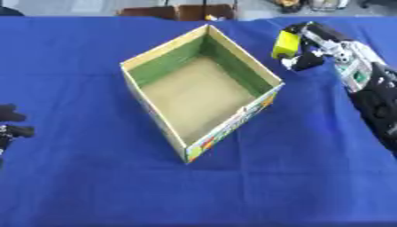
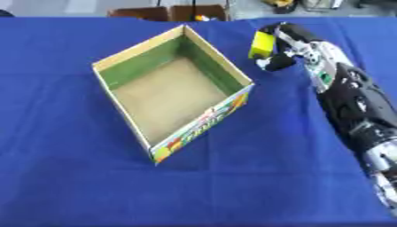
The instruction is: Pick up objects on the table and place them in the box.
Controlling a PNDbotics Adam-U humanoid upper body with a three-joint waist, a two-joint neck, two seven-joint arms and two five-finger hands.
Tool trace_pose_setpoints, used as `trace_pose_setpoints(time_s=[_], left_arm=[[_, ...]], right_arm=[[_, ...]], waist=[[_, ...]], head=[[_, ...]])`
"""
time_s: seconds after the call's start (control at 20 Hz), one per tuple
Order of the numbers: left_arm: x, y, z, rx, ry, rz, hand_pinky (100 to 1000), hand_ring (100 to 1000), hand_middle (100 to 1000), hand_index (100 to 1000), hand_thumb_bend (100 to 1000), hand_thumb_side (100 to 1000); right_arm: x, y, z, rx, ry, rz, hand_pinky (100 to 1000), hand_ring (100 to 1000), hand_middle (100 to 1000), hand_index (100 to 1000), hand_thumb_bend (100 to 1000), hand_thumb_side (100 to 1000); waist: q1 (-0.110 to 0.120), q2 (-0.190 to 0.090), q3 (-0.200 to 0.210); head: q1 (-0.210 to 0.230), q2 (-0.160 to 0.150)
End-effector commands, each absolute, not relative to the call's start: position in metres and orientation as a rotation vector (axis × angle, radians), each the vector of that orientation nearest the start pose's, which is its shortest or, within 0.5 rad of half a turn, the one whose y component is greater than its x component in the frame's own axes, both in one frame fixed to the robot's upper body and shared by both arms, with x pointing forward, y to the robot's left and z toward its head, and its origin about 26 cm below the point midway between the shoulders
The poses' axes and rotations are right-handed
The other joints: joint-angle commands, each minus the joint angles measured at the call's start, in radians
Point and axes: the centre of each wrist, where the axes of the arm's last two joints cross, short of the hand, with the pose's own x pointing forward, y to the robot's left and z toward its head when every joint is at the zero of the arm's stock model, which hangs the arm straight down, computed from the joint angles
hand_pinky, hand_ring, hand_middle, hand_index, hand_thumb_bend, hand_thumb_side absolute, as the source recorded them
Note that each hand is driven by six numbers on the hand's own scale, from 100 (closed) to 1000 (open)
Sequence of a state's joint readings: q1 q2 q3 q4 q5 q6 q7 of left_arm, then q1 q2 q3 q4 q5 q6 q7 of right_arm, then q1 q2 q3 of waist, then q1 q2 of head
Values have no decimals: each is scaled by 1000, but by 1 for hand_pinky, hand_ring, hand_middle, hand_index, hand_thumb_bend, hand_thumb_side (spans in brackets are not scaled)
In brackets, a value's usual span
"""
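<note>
An open cardboard box (image 1: 232, 125) with green inner walls and a bare brown floor stands turned at an angle in the middle of the blue table. My right hand (image 1: 309, 43) reaches in from the right and is shut on a small yellow block (image 1: 285, 44), held just off the box's right rim, above the cloth. My left hand (image 1: 11, 124) shows only as dark fingers at the left edge, low and away from the box.
A blue cloth (image 1: 93, 186) covers the whole table. Brown furniture (image 1: 182, 10) stands beyond the far edge. My right forearm (image 2: 353, 111) lies along the right side of the table.
</note>
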State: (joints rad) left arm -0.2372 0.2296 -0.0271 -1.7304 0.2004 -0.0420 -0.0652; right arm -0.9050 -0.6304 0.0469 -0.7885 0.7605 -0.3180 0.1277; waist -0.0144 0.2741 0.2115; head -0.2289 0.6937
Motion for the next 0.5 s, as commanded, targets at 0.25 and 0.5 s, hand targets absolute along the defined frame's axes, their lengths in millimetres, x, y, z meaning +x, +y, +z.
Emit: trace_pose_setpoints(time_s=[0.25, 0.5], left_arm=[[324, 261, 117, -127, -2005, -218, 727, 506, 587, 740, 736, 934], [324, 261, 116, -126, -2002, -220, 727, 506, 587, 740, 736, 933]], right_arm=[[455, -387, 246, -1055, -1742, 1125, 520, 340, 242, 499, 100, 361], [451, -357, 266, -967, -1873, 1186, 520, 340, 241, 498, 100, 381]], waist=[[-4, -35, -10], [-5, -43, -12]], head=[[3, -2], [4, 1]])
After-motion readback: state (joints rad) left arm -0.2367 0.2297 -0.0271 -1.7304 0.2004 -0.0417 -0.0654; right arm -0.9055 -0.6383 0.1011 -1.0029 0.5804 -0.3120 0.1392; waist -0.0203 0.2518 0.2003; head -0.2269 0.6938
